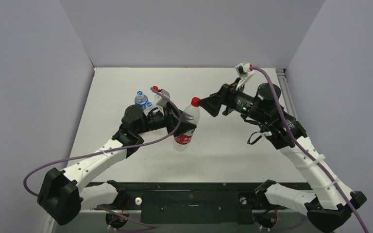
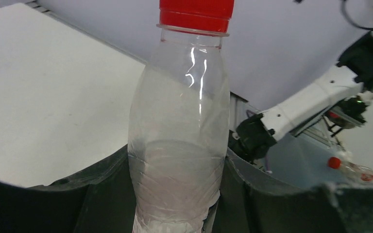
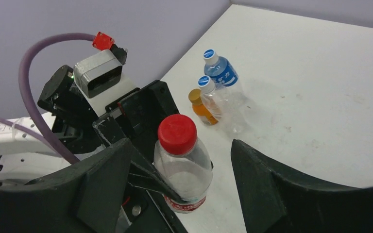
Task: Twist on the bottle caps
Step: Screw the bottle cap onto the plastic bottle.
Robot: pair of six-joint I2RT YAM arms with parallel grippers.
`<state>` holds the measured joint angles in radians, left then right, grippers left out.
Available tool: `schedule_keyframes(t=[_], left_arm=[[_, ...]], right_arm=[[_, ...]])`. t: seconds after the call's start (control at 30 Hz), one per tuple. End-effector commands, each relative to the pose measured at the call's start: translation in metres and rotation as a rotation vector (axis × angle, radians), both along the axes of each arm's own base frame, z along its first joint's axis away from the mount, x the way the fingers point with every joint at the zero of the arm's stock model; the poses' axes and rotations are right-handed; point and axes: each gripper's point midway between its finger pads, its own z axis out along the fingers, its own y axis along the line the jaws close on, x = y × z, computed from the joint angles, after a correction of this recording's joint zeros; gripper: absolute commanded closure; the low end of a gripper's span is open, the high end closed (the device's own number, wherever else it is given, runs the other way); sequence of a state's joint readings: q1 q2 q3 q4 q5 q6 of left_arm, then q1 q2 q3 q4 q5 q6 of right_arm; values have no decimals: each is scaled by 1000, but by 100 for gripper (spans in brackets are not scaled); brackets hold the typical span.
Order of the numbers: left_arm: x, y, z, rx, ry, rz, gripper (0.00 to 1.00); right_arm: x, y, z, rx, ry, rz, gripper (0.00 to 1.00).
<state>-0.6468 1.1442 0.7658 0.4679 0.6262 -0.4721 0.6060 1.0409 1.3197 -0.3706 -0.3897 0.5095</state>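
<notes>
Right wrist — round red cap point(image 3: 177, 134)

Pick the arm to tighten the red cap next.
Right. Its hand is open and lined up with the red cap, one finger on each side. The left hand is shut on the bottle, so it is taken.

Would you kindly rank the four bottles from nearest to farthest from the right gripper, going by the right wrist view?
1. The red-capped bottle, between the fingers of the right gripper.
2. The orange bottle and the clear blue-capped bottle, side by side beyond it: too close to call.
3. The blue-labelled bottle, farthest back.
</notes>
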Motion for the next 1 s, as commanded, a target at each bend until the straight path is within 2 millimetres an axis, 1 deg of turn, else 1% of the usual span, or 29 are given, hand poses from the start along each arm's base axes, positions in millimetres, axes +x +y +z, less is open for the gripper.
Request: schedule_keyframes(t=[0.0, 0.03, 0.2, 0.33, 0.4, 0.57, 0.7, 0.83, 0.87, 0.93, 0.97], left_arm=[[-50, 1, 43, -167, -12, -288, 100], [-52, 2, 47, -184, -27, -302, 100], [-54, 0, 45, -194, 17, -328, 100], [-53, -1, 45, -204, 26, -332, 100], [-52, -1, 46, -207, 30, -331, 100], [-49, -2, 45, -216, 46, -325, 100], [-48, -2, 43, -218, 53, -322, 100], [-46, -3, 42, -217, 61, -314, 100], [-44, -3, 41, -216, 68, -304, 100], [-39, -4, 39, -215, 78, -274, 100], [-35, -4, 40, -215, 75, -256, 100]], right_arm=[[-20, 25, 19, 89, -87, 211, 31], [-19, 27, 20, 100, -95, 221, 32], [-27, 38, 27, 151, -103, 280, 36], [-30, 41, 31, 163, -112, 290, 45], [-31, 43, 31, 160, -111, 291, 50], [-34, 47, 27, 137, -111, 296, 55], [-35, 46, 28, 132, -111, 286, 61], [-34, 44, 28, 126, -110, 269, 74], [-34, 44, 27, 117, -108, 265, 79], [-33, 45, 23, 94, -106, 253, 86], [-32, 44, 24, 86, -110, 230, 88]])
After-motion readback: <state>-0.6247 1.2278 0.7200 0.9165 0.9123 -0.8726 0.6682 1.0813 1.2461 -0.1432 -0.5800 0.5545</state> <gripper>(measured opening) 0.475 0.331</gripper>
